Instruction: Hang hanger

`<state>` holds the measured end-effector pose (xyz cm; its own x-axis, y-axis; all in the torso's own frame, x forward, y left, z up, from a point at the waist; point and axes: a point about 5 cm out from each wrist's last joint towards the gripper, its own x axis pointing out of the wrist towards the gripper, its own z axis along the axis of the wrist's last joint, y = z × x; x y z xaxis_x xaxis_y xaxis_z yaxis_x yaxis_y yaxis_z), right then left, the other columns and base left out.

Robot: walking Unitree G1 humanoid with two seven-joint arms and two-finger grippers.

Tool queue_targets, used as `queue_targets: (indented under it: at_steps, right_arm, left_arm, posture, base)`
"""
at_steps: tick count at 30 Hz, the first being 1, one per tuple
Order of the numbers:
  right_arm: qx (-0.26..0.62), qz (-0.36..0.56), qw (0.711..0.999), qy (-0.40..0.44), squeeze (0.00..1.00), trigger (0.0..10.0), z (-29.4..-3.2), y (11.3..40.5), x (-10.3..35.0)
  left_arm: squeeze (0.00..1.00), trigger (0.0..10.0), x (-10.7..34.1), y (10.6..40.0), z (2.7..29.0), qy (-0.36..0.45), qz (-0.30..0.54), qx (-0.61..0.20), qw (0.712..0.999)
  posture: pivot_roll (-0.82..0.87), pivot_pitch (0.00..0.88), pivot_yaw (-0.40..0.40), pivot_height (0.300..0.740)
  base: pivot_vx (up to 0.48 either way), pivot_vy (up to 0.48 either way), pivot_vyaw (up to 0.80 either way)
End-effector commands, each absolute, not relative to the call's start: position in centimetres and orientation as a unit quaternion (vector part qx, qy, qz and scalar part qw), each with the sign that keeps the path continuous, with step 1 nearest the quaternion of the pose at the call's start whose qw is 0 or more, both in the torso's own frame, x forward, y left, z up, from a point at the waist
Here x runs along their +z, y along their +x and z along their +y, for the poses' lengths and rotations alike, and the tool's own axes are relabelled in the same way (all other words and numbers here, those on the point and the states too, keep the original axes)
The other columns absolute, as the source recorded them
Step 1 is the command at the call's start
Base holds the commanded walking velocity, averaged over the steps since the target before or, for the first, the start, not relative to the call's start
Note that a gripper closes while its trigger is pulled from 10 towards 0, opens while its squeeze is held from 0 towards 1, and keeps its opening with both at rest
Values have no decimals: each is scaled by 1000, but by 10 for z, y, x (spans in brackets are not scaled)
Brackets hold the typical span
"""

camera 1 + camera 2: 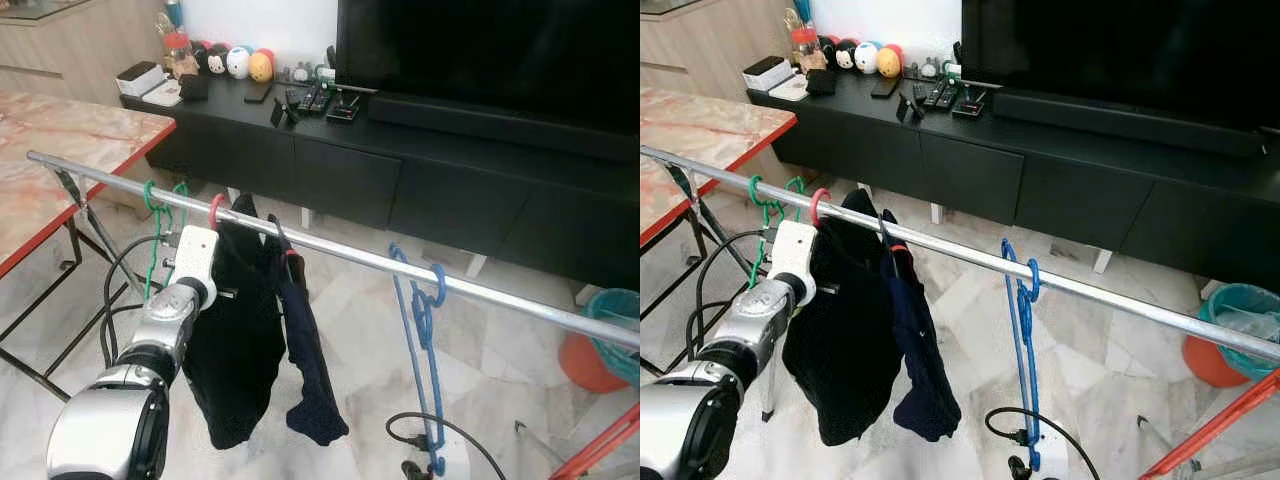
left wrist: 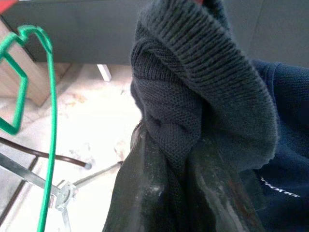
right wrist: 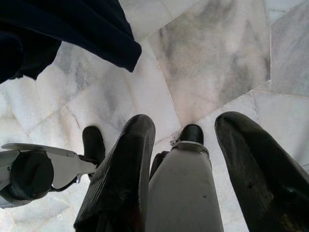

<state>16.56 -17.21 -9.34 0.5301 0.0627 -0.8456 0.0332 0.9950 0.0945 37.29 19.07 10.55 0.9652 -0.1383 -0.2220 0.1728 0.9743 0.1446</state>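
Note:
A black knit sweater (image 1: 235,330) hangs on a red hanger whose hook (image 1: 216,208) sits over the metal rail (image 1: 500,292). My left arm (image 1: 190,265) reaches up to the sweater's left shoulder, just below the rail. In the left wrist view my left gripper (image 2: 171,150) is shut on the bunched knit collar, and the hanger beneath the cloth is hidden. A navy garment (image 1: 305,350) hangs right beside it. My right gripper (image 3: 186,145) hangs low over the marble floor, open and holding nothing.
Green hangers (image 1: 160,215) hang left of the sweater and blue hangers (image 1: 420,330) further right. A marble table (image 1: 60,150) stands at the left, a black TV cabinet (image 1: 400,170) behind. A teal bin (image 1: 615,320) and an orange bucket (image 1: 585,365) lie to the right.

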Motion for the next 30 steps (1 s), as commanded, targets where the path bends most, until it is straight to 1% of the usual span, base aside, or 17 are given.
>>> queue_targets:
  at_steps: [1, 4, 8, 9, 13, 20, 25, 26, 30]
  right_arm:
    - [4, 486, 873, 53, 0, 10000, -173, 162, -95]
    - [3, 485, 873, 55, 0, 10000, -173, 162, -95]
    - [3, 485, 873, 56, 0, 10000, -172, 162, -95]
    - [3, 485, 873, 57, 0, 10000, -172, 162, -95]
    - [4, 484, 873, 59, 0, 10000, -171, 162, -95]
    - [4, 483, 873, 59, 0, 10000, -170, 163, -95]
    - [-3, 481, 875, 61, 0, 10000, -171, 163, -94]
    - [-3, 481, 875, 61, 0, 10000, -171, 163, -94]
    - [-3, 480, 875, 61, 0, 10000, -171, 163, -94]
  left_arm:
    - [0, 10000, 108, 375, 193, 76, 115, -80, 987]
    - [0, 10000, 95, 369, 195, 77, 152, -95, 981]
    - [0, 10000, 88, 364, 196, 77, 167, -101, 978]
    - [0, 10000, 80, 359, 198, 84, 182, -112, 973]
    - [0, 10000, 70, 351, 204, 88, 195, -117, 970]
    - [0, 10000, 59, 340, 214, 91, 199, -116, 969]
    - [0, 10000, 56, 333, 217, 93, 172, -107, 975]
    - [1000, 10000, 59, 335, 219, 89, 161, -97, 978]
    - [1000, 10000, 63, 337, 221, 76, 149, -86, 982]
  posture:
    - [-97, 59, 41, 740]
    - [-104, 72, 51, 740]
    - [-102, 77, 54, 740]
    - [-98, 80, 58, 740]
    - [-92, 79, 60, 740]
    - [-87, 76, 61, 740]
    - [-82, 74, 62, 740]
    - [-82, 74, 62, 740]
    - [-79, 70, 61, 740]
  base:
    - [0, 0, 0]
    - [0, 0, 0]
    - [0, 0, 0]
    - [0, 0, 0]
    - [0, 0, 0]
    - [0, 0, 0]
    - [0, 0, 0]
    - [0, 0, 0]
    - [0, 0, 0]
